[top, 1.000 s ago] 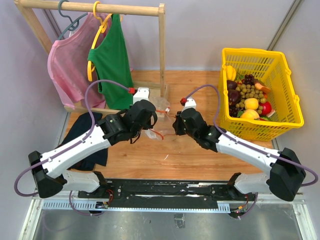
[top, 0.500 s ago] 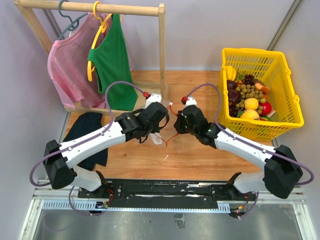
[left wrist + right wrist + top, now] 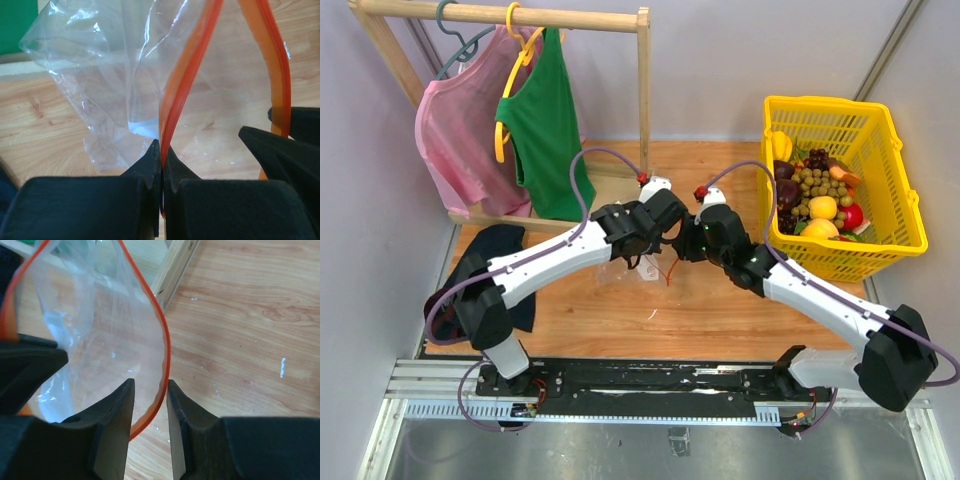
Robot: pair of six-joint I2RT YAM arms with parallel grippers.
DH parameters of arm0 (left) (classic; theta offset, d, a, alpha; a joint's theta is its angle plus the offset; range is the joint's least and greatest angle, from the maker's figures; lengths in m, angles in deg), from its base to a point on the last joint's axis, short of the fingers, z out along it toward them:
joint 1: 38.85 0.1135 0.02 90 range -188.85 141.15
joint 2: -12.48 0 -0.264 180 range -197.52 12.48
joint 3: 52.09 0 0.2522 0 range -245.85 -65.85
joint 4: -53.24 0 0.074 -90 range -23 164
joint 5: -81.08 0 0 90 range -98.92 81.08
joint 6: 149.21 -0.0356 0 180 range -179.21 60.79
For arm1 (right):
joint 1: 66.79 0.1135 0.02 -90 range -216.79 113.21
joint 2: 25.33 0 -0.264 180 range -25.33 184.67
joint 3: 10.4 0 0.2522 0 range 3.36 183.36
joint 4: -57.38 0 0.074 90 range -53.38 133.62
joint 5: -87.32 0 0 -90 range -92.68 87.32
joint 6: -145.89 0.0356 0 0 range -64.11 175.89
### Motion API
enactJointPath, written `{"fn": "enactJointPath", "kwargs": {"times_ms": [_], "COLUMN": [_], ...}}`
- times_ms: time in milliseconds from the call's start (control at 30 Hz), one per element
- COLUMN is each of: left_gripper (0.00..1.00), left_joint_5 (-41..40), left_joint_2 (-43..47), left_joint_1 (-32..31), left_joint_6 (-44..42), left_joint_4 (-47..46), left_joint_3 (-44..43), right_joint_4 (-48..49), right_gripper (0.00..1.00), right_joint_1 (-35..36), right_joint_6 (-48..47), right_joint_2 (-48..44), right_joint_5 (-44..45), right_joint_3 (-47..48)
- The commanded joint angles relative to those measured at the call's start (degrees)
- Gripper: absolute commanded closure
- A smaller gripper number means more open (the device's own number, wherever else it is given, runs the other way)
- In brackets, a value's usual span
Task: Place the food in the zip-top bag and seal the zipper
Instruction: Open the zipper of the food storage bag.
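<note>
The clear zip-top bag [image 3: 628, 266] hangs between my two grippers over the wooden table. My left gripper [image 3: 665, 218] is shut on one side of its orange-red zipper [image 3: 187, 80]; the pinch shows in the left wrist view [image 3: 161, 150]. A white label [image 3: 142, 127] sits on the bag [image 3: 95, 75]. My right gripper [image 3: 150, 390] is open, and the other side of the zipper [image 3: 164, 347] runs through the gap between its fingers. The mouth of the bag [image 3: 100, 330] is spread open and nothing shows inside. The food [image 3: 823, 208] lies in the yellow basket [image 3: 910, 215].
The basket at the right also holds a cluster of grapes. A wooden clothes rack [image 3: 643, 100] with a pink shirt [image 3: 460, 130] and a green top [image 3: 545, 120] stands at the back left; its foot [image 3: 177, 270] is close behind the bag. A dark cloth [image 3: 485, 265] lies at the left.
The left gripper has moved down and toward the right one with the bag between them. The bag's mouth is now narrower.
</note>
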Motion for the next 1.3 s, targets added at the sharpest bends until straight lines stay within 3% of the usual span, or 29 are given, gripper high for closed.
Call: {"fn": "enactJointPath", "kwargs": {"times_ms": [0,333,667,867,1033,1267], "left_gripper": [1.0,1.0,0.99,1.0,1.0,1.0], "left_joint_5": [-2.1,4.7,4.4,8.3,9.3,11.2], "left_joint_2": [-4.3,-1.3,3.3,8.8,10.6,6.3], "left_joint_1": [-0.2,-0.3,0.6,4.4,4.7,4.8], "left_joint_6": [-0.8,-0.9,-2.7,-6.8,-9.0,-6.3], "left_joint_4": [6.0,1.5,2.7,-0.8,-3.3,-0.5], "left_joint_3": [-5.5,-4.2,-6.8,-3.4,0.3,-3.2], "right_joint_4": [-0.3,2.0,-0.3,-3.2,-3.7,-6.2], "right_gripper": [0.66,0.71,0.99,0.99,0.99,0.83], "right_joint_1": [-1.5,-3.9,-6.8,-7.7,-7.7,-7.7], "right_joint_6": [-1.8,-0.6,-1.5,-4.5,-6.6,-9.2], "right_joint_2": [-3.1,-1.6,0.0,0.8,2.8,1.8], "right_joint_5": [0.7,-1.9,-0.8,-0.8,-6.7,-12.7], "right_joint_3": [-1.0,-2.9,-3.5,-1.7,1.0,5.2]}}
